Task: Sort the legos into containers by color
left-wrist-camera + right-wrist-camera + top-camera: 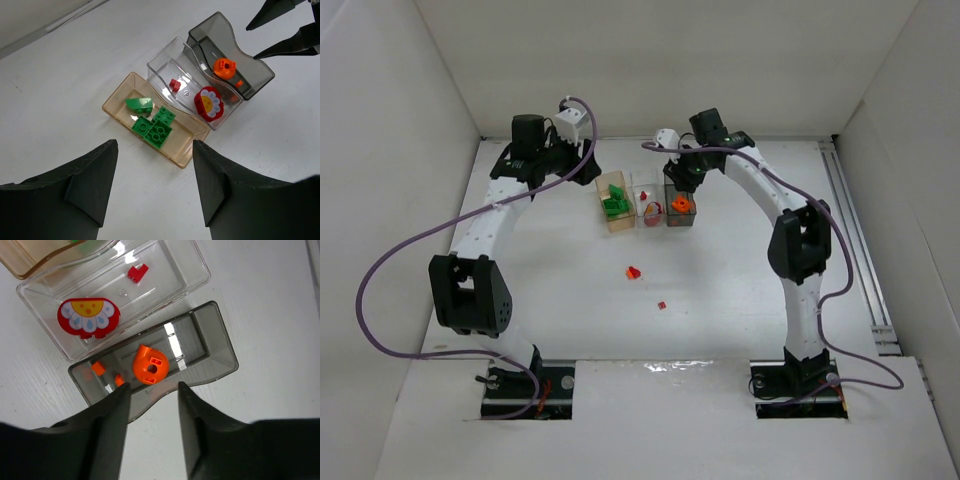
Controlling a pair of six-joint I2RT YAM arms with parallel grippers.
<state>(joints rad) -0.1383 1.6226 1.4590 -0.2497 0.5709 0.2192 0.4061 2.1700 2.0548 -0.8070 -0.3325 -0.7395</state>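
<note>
2 red legos (633,271) loose on table (740,290) nr bins (646,184).

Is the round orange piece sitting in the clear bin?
No, the round orange piece lies in the smoky grey bin, beside two small orange bricks.

Robot lab: white panel walls (650,60) enclose the table (720,300)

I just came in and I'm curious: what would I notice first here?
Three little bins sit side by side on the table: the tan bin holds green bricks, the clear bin a red flower-faced piece, the grey bin a round orange piece. The right gripper hangs open just above the grey bin. Two tiny red bricks lie loose nearer the robot.
</note>
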